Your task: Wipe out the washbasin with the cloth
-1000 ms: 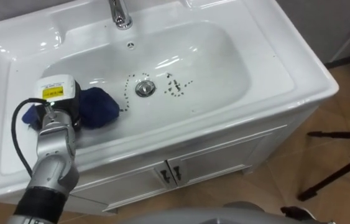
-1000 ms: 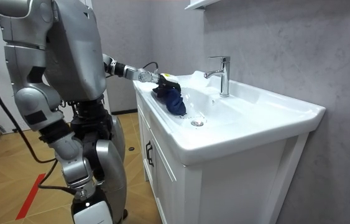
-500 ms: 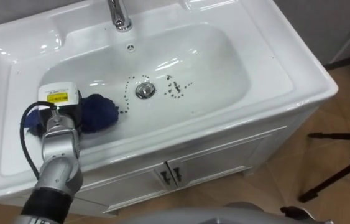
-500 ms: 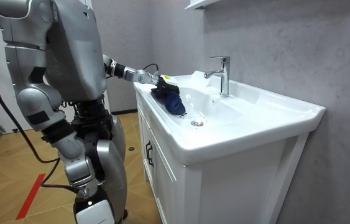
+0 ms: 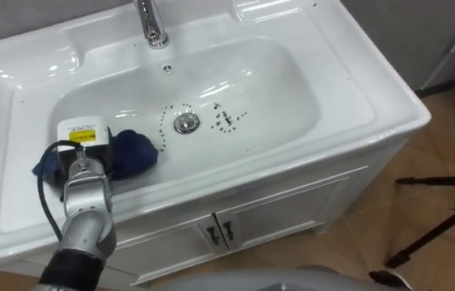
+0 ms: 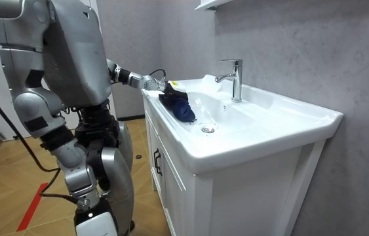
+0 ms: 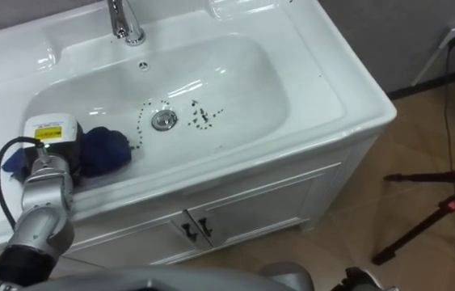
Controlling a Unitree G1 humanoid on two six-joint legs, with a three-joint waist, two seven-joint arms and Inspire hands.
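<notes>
Left eye view: the left hand (image 5: 84,136) is down in the basin (image 5: 356,89), at its left end, resting on a bunched blue cloth (image 5: 134,152). The cloth spreads out from under the hand on both sides. The back of the hand covers the rest, so I cannot tell whether it grips the cloth or presses it flat. To the hand's right, just past the cloth, is the drain (image 5: 185,123), and a little farther right lies a scatter of dark specks (image 5: 227,120). The tap (image 5: 150,20) stands beyond the hand and to its right. Room view: the robot stands in front of the cabinet, its arm stretched over the rim, the hand (image 6: 153,83) on top of the cloth (image 6: 179,105), which hangs down the inner wall. Right eye view: some specks (image 7: 203,117) lie close to the cloth (image 7: 106,152). The wiping looks under way but far from done. The next move calls for a steady push rightward, holding the cloth down across the drain and over the specks.
</notes>
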